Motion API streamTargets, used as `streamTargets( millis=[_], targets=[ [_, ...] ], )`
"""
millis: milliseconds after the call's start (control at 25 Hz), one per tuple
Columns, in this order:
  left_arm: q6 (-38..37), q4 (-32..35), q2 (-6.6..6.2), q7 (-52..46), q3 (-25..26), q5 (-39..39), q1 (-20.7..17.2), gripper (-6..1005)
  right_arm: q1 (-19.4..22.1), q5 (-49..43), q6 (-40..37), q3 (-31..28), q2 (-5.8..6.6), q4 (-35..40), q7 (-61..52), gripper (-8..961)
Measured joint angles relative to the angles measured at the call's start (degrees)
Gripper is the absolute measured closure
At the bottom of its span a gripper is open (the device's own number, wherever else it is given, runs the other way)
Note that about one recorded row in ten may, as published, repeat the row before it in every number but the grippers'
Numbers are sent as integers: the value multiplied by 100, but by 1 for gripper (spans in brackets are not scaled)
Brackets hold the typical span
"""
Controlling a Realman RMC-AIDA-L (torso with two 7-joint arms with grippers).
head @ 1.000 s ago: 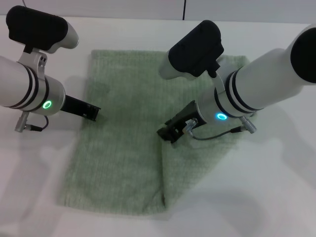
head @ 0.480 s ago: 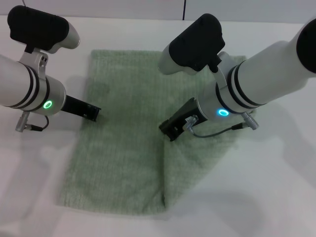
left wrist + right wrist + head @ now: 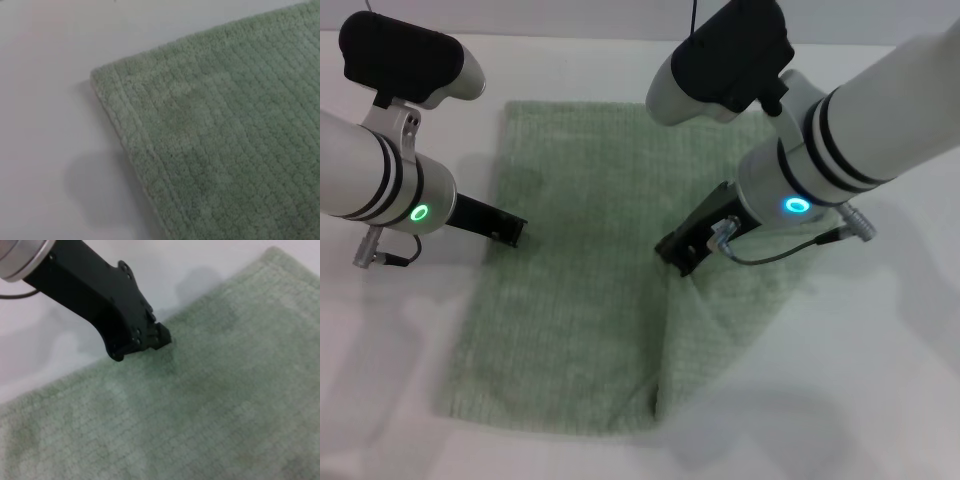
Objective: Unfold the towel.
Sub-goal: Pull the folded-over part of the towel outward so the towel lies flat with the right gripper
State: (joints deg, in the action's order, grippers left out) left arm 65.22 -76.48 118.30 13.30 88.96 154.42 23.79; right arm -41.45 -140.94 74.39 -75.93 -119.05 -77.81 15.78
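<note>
The pale sage-green towel (image 3: 575,250) lies on the white table, its right part still doubled over. My right gripper (image 3: 678,255) is over the towel's middle, shut on the edge of the upper layer, which rises to it in a ridge. My left gripper (image 3: 510,232) rests shut with its tip on the towel's left edge; it also shows in the right wrist view (image 3: 152,337). The left wrist view shows a hemmed corner of the towel (image 3: 225,140). The right wrist view shows ribbed towel cloth (image 3: 210,405).
The white table (image 3: 880,380) surrounds the towel on all sides. A loose grey cable (image 3: 790,250) hangs from the right wrist above the towel's right part. A dark seam (image 3: 693,15) runs up the back wall.
My right gripper has moved right and a little up, drawing the upper layer's edge to the right with it. The left arm has not moved.
</note>
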Motion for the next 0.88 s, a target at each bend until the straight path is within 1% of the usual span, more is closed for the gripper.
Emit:
streamTargets(
  millis=[40, 120, 440, 520, 880],
  targets=[
    [0, 5, 0, 1, 1, 0, 3, 927, 0, 0, 0, 0, 0, 0, 0, 952],
    [0, 16, 0, 2, 5, 0, 5, 926, 2, -222, 285, -5, -2, -292, -106, 952],
    [-1, 35, -1, 6, 39, 0, 6, 923, 13, -311, 807, -8, -5, -822, -166, 951],
    [-1, 37, 0, 4, 41, 0, 20, 922, 34, -484, 1031, 17, -5, -1057, -238, 951],
    [-21, 47, -1, -19, 37, 0, 40, 918, 91, -634, 1368, 58, -12, -1303, -307, 951]
  ],
)
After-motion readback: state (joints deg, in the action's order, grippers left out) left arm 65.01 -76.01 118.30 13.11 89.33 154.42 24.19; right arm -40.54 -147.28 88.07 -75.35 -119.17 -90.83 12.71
